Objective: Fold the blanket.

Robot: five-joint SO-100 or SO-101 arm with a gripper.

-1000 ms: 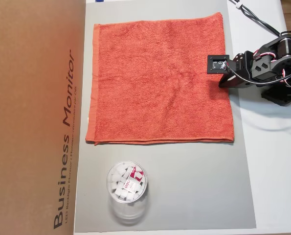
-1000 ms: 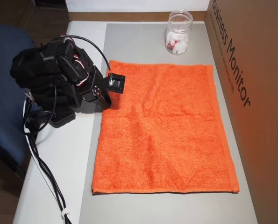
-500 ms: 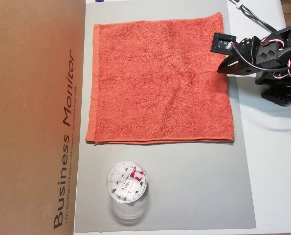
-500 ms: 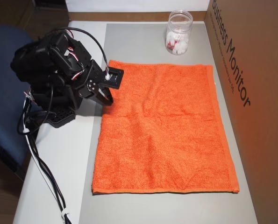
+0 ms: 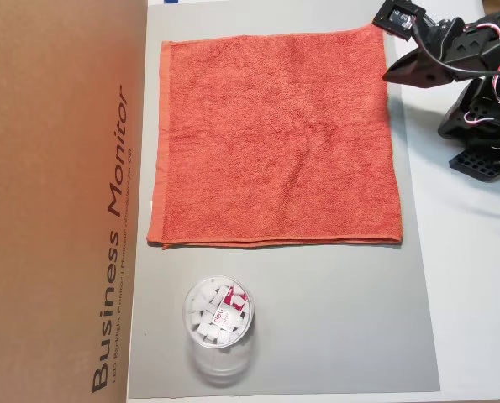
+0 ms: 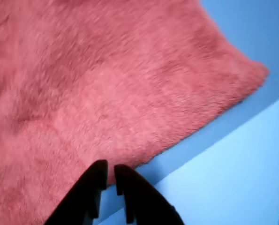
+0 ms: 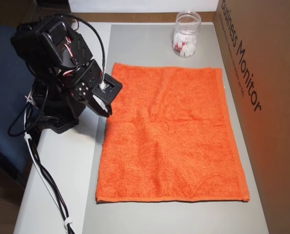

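Wrist view: tool (image 6: 109, 165), pressed together, hangs over the flat blanket's (image 6: 97, 84) edge.

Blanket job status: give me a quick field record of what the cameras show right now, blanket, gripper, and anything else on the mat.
blanket: orange-red towel, folded in half, lying flat on the grey mat
gripper: nearly closed, empty, above the blanket's edge by the arm, near a corner
contact: none visible
jar: clear plastic jar of white pieces, upright on the mat, apart from the blanket
box: cardboard box marked Business Monitor along the blanket's far side from the arm
fold progress: folded in half once
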